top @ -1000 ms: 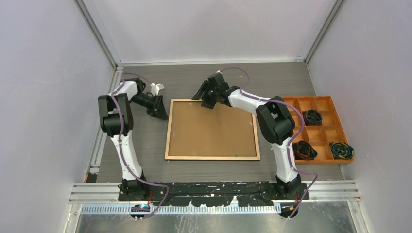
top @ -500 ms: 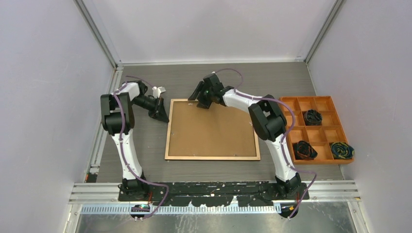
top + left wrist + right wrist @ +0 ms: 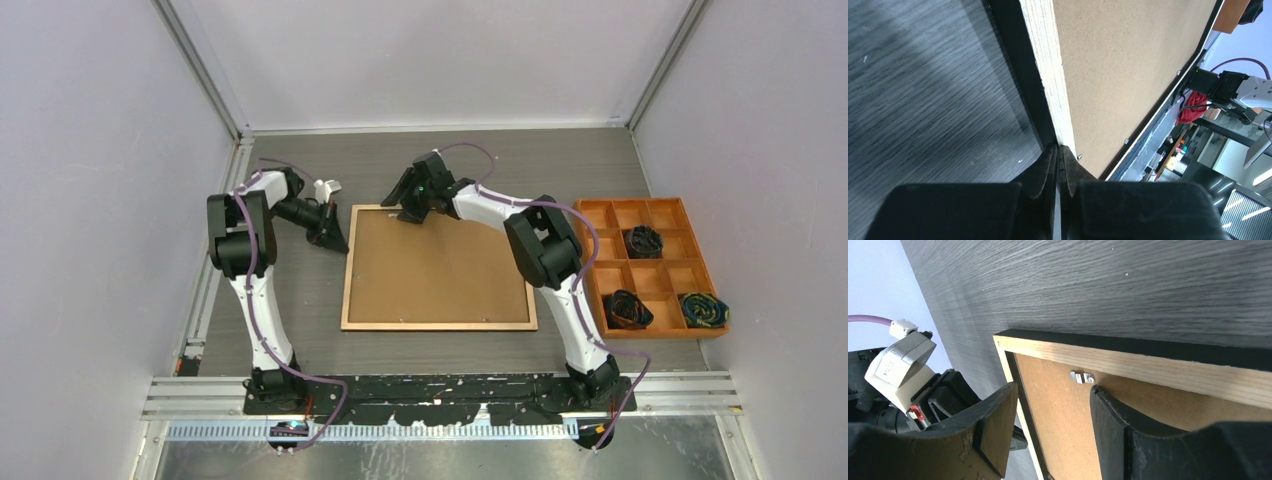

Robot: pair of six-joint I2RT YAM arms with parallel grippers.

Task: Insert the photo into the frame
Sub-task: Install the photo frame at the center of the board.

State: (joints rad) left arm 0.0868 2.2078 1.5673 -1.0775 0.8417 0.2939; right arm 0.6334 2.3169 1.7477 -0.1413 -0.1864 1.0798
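Frame (image 3: 345, 270) face down mid-surface, board (image 3: 438, 265) seated in it; photo not in view. Left gripper (image 3: 1058, 150) pressed together, empty, at frame's left edge. Right gripper (image 3: 1053, 389) spread astride clip (image 3: 1081, 376) at 11 o'clock. Frame looks stiff and light; take hold by wood rim.

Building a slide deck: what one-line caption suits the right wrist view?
Open right gripper poised by a metal clip on the frame's wooden back, backing board inside.

Soft, even overhead light fills the top view; the frame (image 3: 440, 325) throws barely any shadow. In the left wrist view, the tabletop (image 3: 923, 100) left of the frame is blurred and streaked, and the left gripper (image 3: 1058, 155) is dark and unfocused.
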